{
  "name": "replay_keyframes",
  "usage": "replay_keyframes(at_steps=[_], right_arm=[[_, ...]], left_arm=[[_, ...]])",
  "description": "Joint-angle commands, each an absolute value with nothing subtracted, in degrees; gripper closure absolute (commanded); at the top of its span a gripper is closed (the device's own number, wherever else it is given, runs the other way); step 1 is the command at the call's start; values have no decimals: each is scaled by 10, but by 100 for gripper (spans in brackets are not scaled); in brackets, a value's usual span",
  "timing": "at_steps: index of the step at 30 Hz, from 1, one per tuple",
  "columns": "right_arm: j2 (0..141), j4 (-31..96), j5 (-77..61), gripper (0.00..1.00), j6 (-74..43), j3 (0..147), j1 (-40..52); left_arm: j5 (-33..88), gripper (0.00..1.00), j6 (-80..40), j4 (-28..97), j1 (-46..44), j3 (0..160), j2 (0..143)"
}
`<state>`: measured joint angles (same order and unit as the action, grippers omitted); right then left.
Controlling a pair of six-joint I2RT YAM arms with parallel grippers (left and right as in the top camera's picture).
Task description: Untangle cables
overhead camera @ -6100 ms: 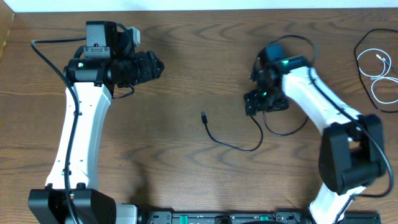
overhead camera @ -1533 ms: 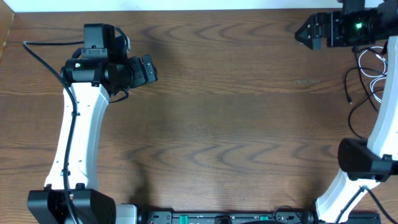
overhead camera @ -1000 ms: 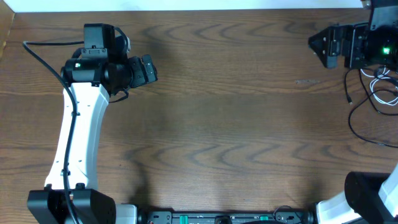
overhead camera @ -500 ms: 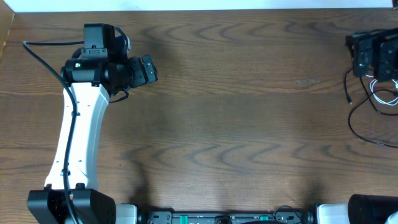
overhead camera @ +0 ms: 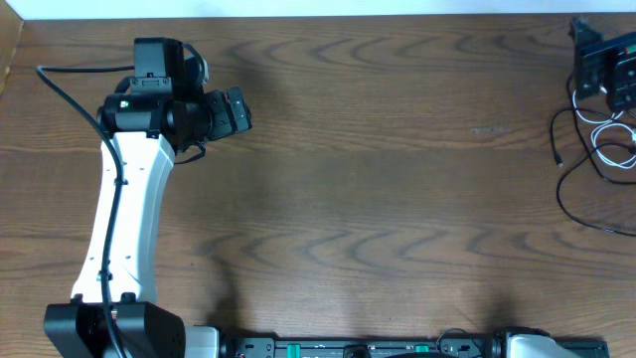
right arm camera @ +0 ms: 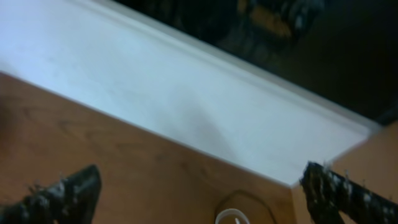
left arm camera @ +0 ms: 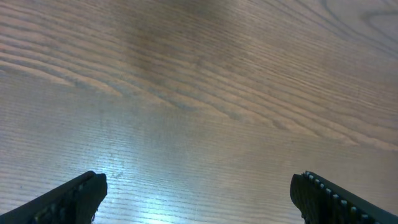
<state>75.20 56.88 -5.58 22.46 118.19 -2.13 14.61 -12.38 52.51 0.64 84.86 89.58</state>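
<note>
The thin black cable (overhead camera: 559, 199) lies at the table's far right, its plug end pointing down near the edge. The white cable (overhead camera: 600, 149) lies coiled just right of it, and the two seem to overlap there. My right gripper (overhead camera: 596, 60) is open and empty, above both cables at the top right corner. In the right wrist view the right gripper (right arm camera: 200, 177) shows wide-apart fingers, with a white loop (right arm camera: 233, 216) and a black loop (right arm camera: 249, 198) low in the frame. My left gripper (overhead camera: 241, 107) is open and empty over bare wood, as the left wrist view (left arm camera: 199, 183) also shows.
The white wall strip (right arm camera: 186, 93) runs along the table's back edge. The left arm (overhead camera: 124, 209) stands along the left side with its thick black cord (overhead camera: 60, 85).
My right arm carried the black cable from the table's middle to the right edge beside the white one and let go. Over the last second it moved right and back. The left arm is unmoved.
</note>
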Motion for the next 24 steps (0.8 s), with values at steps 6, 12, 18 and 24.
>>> replay_keyframes(at_steps=[6, 12, 18, 24], right_arm=[[602, 335, -72, 1, 154, 859, -21], [488, 152, -72, 1, 76, 629, -21], [361, -27, -57, 1, 47, 412, -5], [238, -99, 23, 1, -26, 241, 3]], left_arm=[[136, 1, -125, 527, 8, 854, 888], [136, 1, -125, 527, 8, 854, 888], [136, 1, -125, 527, 8, 854, 888], [136, 1, -125, 527, 8, 854, 888]])
